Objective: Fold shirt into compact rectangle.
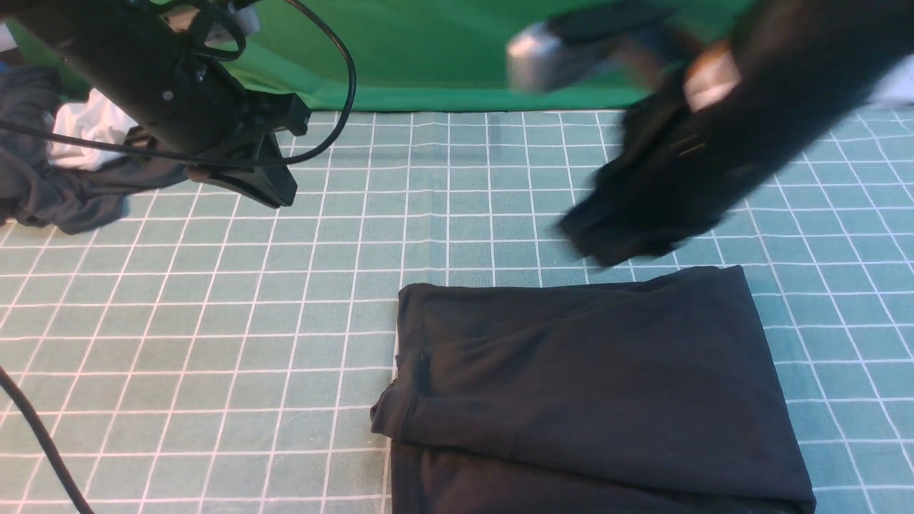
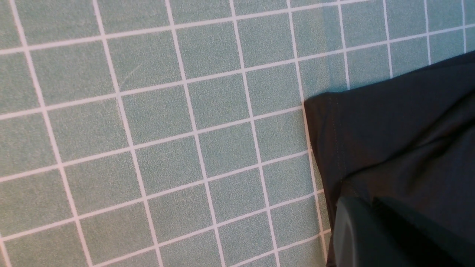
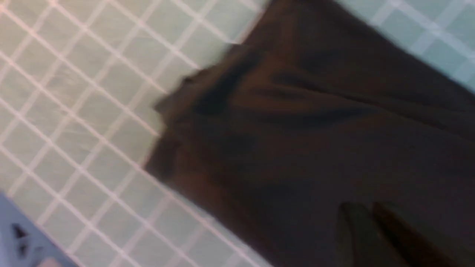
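The black shirt (image 1: 585, 385) lies folded into a rough rectangle on the green gridded mat (image 1: 214, 321), near the front and right of centre; no print or label shows. My left gripper (image 1: 275, 193) hangs shut and empty over the mat at the far left, well away from the shirt. In its wrist view its fingers (image 2: 349, 230) sit together above a corner of the shirt (image 2: 400, 129). My right gripper (image 1: 600, 243) is blurred, just beyond the shirt's far edge, above the mat. Its wrist view shows the right gripper (image 3: 367, 211) with fingers pressed together over the shirt (image 3: 297, 141), holding nothing.
A dark grey garment (image 1: 64, 185) bunched with a white cloth (image 1: 89, 132) lies at the far left edge. A green backdrop (image 1: 428, 57) closes the far side. A black cable (image 1: 43, 442) crosses the front left corner.
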